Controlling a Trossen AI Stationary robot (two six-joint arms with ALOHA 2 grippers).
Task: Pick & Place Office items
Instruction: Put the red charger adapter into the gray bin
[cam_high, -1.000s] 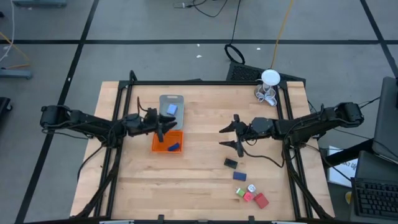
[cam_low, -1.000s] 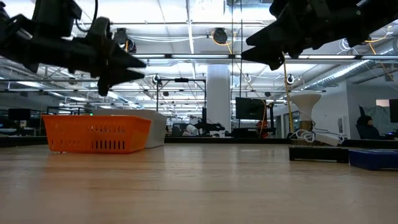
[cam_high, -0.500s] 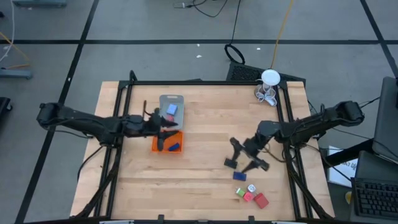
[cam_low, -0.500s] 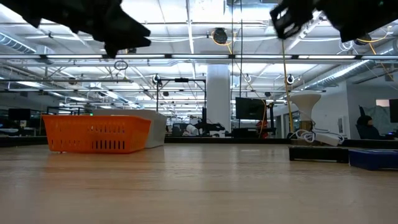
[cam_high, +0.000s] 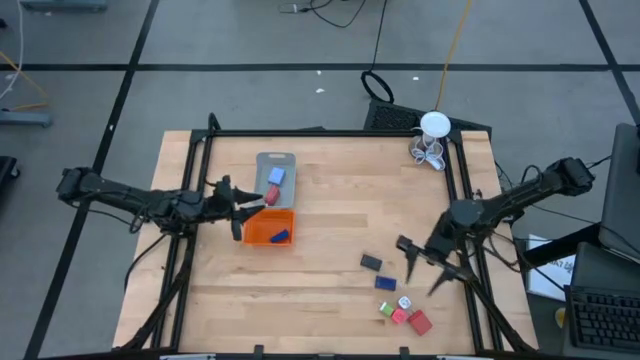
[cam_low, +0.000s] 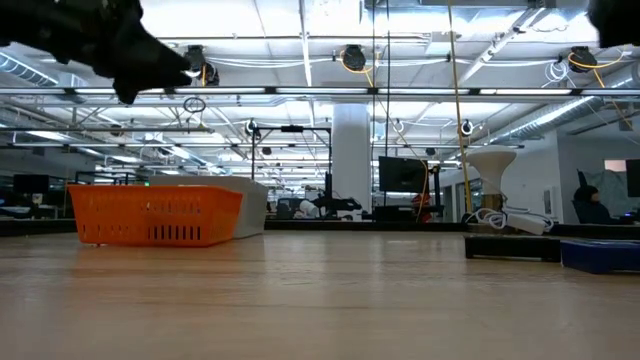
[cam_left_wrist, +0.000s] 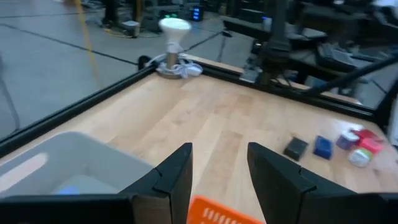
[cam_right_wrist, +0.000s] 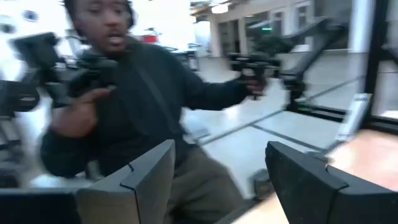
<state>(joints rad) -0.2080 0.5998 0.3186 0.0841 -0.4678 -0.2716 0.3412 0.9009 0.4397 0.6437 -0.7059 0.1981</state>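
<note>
My left gripper (cam_high: 245, 208) is open and empty, held above the table just left of the orange tray (cam_high: 268, 230) and the grey tray (cam_high: 276, 165). A blue piece (cam_high: 281, 236) lies in the orange tray. A red piece (cam_high: 272, 197) and another blue piece (cam_high: 276, 176) lie in the grey tray. My right gripper (cam_high: 425, 270) is open and empty at the table's right, beside loose pieces on the wood: black (cam_high: 371, 263), blue (cam_high: 385, 283), white (cam_high: 404, 302), green (cam_high: 384, 310), pink (cam_high: 399, 316) and red (cam_high: 419, 322).
A white round thing with wire loops (cam_high: 431, 140) stands at the far right corner. A dark frame (cam_high: 330, 133) rims the table. A person (cam_right_wrist: 130, 99) holding hand-held devices shows in the room beyond, in the right wrist view. Bare wood lies between the trays and the loose pieces.
My right gripper has swung from the table's middle toward the right and near edges, turning as it went, and stays open. My left gripper has risen a little and shifted slightly toward the table's left edge.
</note>
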